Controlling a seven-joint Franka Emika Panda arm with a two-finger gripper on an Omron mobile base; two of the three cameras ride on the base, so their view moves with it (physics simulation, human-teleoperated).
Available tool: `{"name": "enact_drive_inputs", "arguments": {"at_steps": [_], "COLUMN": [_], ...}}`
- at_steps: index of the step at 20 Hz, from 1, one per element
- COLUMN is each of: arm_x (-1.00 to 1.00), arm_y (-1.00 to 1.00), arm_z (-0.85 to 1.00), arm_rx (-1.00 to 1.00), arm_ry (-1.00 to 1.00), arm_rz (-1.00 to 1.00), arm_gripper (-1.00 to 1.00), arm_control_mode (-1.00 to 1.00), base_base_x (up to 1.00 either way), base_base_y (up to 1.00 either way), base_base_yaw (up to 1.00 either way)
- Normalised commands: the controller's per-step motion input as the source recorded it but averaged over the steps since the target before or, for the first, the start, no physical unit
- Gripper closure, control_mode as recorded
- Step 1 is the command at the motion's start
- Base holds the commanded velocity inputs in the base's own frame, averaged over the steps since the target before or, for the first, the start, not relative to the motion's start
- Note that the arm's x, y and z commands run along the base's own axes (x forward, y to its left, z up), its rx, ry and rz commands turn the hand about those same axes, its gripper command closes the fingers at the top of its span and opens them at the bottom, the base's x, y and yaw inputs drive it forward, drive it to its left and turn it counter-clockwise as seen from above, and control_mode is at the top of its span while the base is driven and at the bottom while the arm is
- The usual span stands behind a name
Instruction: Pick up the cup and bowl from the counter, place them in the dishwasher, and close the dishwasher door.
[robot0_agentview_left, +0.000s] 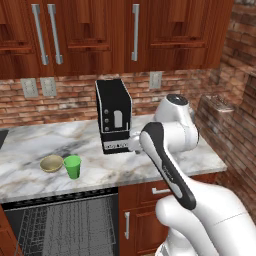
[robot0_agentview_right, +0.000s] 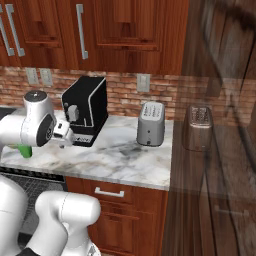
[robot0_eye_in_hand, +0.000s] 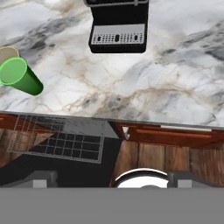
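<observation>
The green cup (robot0_agentview_left: 73, 166) stands upright on the marbled counter (robot0_agentview_left: 30, 145), touching or almost touching the tan bowl (robot0_agentview_left: 51, 163) on its left. In the hand view the cup (robot0_eye_in_hand: 19, 76) and a sliver of the bowl (robot0_eye_in_hand: 6, 54) sit at the far left. My gripper (robot0_eye_in_hand: 113, 179) is open and holds nothing. It hovers over the counter's front edge in front of the coffee machine, well to the right of the cup. Below the counter the dishwasher (robot0_agentview_left: 65, 220) stands open, with its grey wire rack (robot0_eye_in_hand: 61, 140) showing.
A black coffee machine (robot0_agentview_left: 114, 115) stands on the counter behind my hand. A silver toaster (robot0_agentview_right: 151, 130) sits further right. Wooden drawers (robot0_eye_in_hand: 170, 135) are beside the dishwasher, and a brick wall (robot0_agentview_left: 220, 125) closes the counter's right end.
</observation>
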Motion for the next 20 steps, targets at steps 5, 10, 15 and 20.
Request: {"name": "enact_drive_inputs", "arguments": {"at_steps": [5, 10, 15, 20], "arm_x": [0.01, 0.08, 0.14, 0.20], "arm_y": [0.29, 0.28, 0.28, 0.27], "arm_z": [-0.16, -0.14, -0.11, -0.11], "arm_rx": [0.00, 0.00, 0.00, 0.00], "arm_ry": [0.00, 0.00, 0.00, 0.00], "arm_rz": [0.00, -0.01, -0.03, -0.03], "arm_gripper": [-1.00, -1.00, -1.00, -1.00], "arm_control_mode": [-1.00, -1.00, -1.00, -1.00], "base_base_x": [0.00, 0.00, 0.00, 0.00], "base_base_y": [0.00, 0.00, 0.00, 0.00], "base_base_yaw": [0.00, 0.00, 0.00, 0.00]}}
